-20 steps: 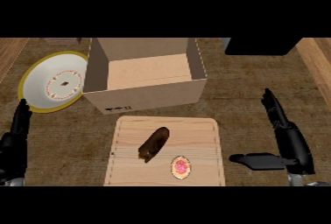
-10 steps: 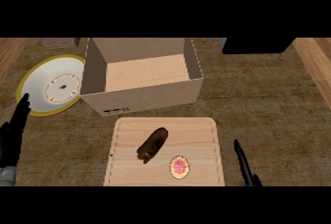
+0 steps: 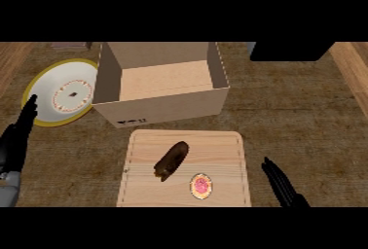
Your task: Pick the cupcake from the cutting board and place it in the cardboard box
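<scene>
Head view: the right hand [image 3: 283,185] has its fingers straight and together, holding nothing, just right of the cutting board [image 3: 215,146]. The cupcake [image 3: 201,186] stands on the board's near right part, left of those fingers, frosting up, round with no long axis. The left hand [image 3: 16,141] rests open, far off. The cardboard box [image 3: 169,104] lies beyond.

On the brown surface [image 3: 302,116], a pale wooden cutting board [image 3: 215,146] carries a pink-frosted round cupcake [image 3: 201,186] and a dark brown oblong pastry [image 3: 171,160]. Behind it stands an open cardboard box [image 3: 169,104], beside a yellow-rimmed white plate [image 3: 50,99]. Black right hand [image 3: 282,184], fingers straight, just right of board.
</scene>
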Robot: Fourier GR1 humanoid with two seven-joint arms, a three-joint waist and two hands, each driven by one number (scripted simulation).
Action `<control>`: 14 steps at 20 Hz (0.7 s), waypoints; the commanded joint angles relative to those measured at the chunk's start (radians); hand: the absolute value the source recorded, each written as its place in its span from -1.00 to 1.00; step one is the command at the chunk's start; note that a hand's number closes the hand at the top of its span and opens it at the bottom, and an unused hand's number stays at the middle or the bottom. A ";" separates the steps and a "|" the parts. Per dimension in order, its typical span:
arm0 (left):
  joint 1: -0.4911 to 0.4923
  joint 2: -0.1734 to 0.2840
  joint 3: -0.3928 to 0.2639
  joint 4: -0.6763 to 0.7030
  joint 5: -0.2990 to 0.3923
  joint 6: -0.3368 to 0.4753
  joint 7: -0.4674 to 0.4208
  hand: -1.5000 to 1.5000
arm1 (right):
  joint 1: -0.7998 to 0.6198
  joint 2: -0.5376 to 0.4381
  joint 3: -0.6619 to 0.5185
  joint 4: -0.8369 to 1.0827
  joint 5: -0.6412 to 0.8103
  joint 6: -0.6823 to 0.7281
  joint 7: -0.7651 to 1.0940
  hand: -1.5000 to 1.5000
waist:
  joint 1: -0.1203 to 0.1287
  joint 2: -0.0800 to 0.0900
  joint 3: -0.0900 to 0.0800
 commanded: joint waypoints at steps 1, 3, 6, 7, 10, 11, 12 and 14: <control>0.020 -0.016 -0.012 0.002 -0.024 0.011 -0.035 0.00 | -0.068 -0.075 0.056 -0.094 0.130 0.138 0.273 -1.00 | 0.017 -0.001 -0.001; -0.036 0.022 0.008 -0.006 -0.014 -0.016 0.028 0.00 | -0.112 -0.040 0.105 -0.097 0.187 0.209 0.402 -1.00 | 0.016 -0.001 0.000; -0.017 -0.029 -0.016 0.022 -0.027 0.001 -0.009 0.00 | -0.197 -0.064 0.112 -0.138 0.195 0.379 0.564 -1.00 | 0.019 0.000 0.000; -0.028 -0.006 -0.005 0.010 -0.016 -0.021 0.010 0.00 | -0.233 -0.029 0.127 -0.158 0.202 0.426 0.650 -1.00 | 0.021 -0.001 0.001; -0.031 -0.051 -0.023 0.024 -0.048 0.010 0.005 0.00 | -0.333 0.083 0.158 -0.158 0.186 0.542 0.773 -1.00 | 0.014 -0.001 0.003; 0.038 -0.030 -0.012 -0.050 -0.045 0.006 0.023 0.00 | -0.353 0.096 0.132 -0.145 0.156 0.575 0.789 -1.00 | 0.020 -0.002 0.004; 0.041 -0.052 -0.009 -0.016 -0.051 0.008 -0.029 0.00 | -0.377 0.096 0.089 -0.116 0.127 0.606 0.773 -1.00 | 0.014 -0.001 0.004; -0.011 -0.054 0.014 0.036 -0.056 0.001 -0.037 0.00 | -0.407 0.157 0.119 -0.053 0.193 0.616 0.816 -1.00 | 0.008 -0.001 0.004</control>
